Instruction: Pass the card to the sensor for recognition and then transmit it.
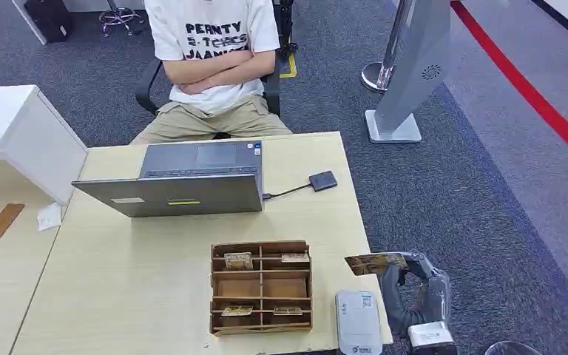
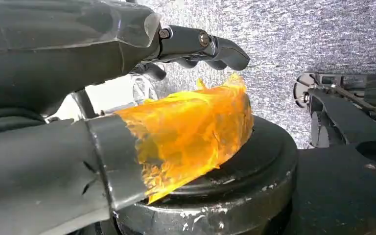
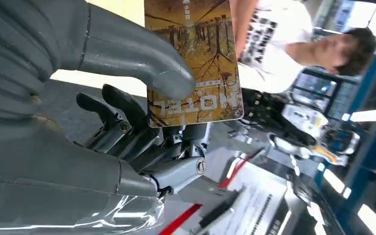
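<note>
The card (image 1: 374,262) is already out of the wooden organiser (image 1: 261,288) and held in the right hand (image 1: 413,285), pinched between the thumb and fingers; in the right wrist view the thumb (image 3: 142,68) presses flat on the card's printed face. The hand holds it steeply tilted just off the right edge of the tabletop (image 1: 118,296), near the white reader (image 1: 358,323) that lies at the front corner. So picking up looks done, while the scan itself seems not yet made: the card is beside and a little beyond the white reader, not over it. I judge the next step to be bringing the card above that device, then handing it on.

The left hand (image 2: 103,98) hangs low, fingers apart and holding nothing, with orange tape on its thumb.

Further off, other cards lie in the organiser's compartments. Beyond stand a laptop (image 1: 185,181) and a small dark box (image 1: 323,180) wired to it, which could equally be the sensor. A seated person (image 1: 214,66), arms folded, waits behind the tabletop, the likely receiver.
</note>
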Controlling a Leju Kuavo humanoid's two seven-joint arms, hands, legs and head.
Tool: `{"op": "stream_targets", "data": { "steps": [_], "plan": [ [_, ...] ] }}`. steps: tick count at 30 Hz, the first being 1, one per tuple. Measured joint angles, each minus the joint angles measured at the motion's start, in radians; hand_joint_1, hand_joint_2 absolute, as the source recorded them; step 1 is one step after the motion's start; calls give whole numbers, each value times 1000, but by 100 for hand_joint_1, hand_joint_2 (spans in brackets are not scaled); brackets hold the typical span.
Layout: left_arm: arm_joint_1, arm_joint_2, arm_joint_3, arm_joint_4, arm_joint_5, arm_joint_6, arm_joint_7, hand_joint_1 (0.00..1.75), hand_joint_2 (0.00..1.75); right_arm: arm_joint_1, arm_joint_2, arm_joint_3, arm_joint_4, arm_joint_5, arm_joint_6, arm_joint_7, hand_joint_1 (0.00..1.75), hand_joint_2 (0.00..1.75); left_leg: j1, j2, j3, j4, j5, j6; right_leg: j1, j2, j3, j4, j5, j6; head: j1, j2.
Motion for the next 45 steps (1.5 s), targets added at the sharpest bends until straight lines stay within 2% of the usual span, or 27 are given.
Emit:
{"op": "stream_targets", "data": {
  "steps": [5, 10, 17, 20, 31, 36, 40, 45],
  "plan": [
    [-1, 0, -10, 0, -32, -8, -2, 0, 0, -46, 12, 0, -24, 52, 54, -32, 175, 175, 0, 1, 0, 0, 0, 0, 0, 1, 0, 0, 0, 0, 0, 0],
    [-1, 0, -33, 0, -66, -19, -6, 0, 0, -136, 16, -1, -25, 102, 106, -27, 175, 175, 0, 1, 0, 0, 1, 0, 0, 1, 1, 0, 1, -1, 0, 0],
    [-4, 2, -86, 0, -114, -33, -15, 0, 0, -394, 16, 14, 41, 191, 200, 92, 175, 175, 0, 2, 2, 0, 1, 1, 0, 2, 2, 0, 2, 0, 0, 0],
    [-5, 3, -101, 0, -117, -35, -15, 0, 0, -461, 20, 23, 69, 200, 208, 107, 175, 175, 0, -1, 2, 0, 2, 1, 0, 0, 2, 0, 2, 0, 0, 0],
    [-5, 5, -120, 0, -124, -36, -15, 0, 0, -513, 24, 42, 109, 211, 211, 115, 175, 175, 0, 0, 0, 0, 2, 1, 0, 0, 1, 1, 2, 0, 0, 0],
    [-12, 6, -133, 0, -152, -42, -4, 0, 0, -632, 36, 68, 174, 312, 258, 223, 175, 175, 0, 2, 1, 0, 2, 1, 0, 1, 1, 1, 3, 0, 0, 0],
    [-22, 5, -153, 0, -172, -52, 6, 0, 0, -763, 70, 109, 266, 472, 279, 310, 175, 175, 0, 1, 1, 0, 4, 0, 0, 1, 1, 1, 4, 0, 0, 0],
    [-32, 5, -175, 0, -190, -59, 15, 0, 0, -897, 118, 148, 374, 614, 306, 394, 175, 175, 1, 1, 1, 0, 4, -1, 0, 1, 1, 2, 4, 0, 0, 0]
  ]
}}
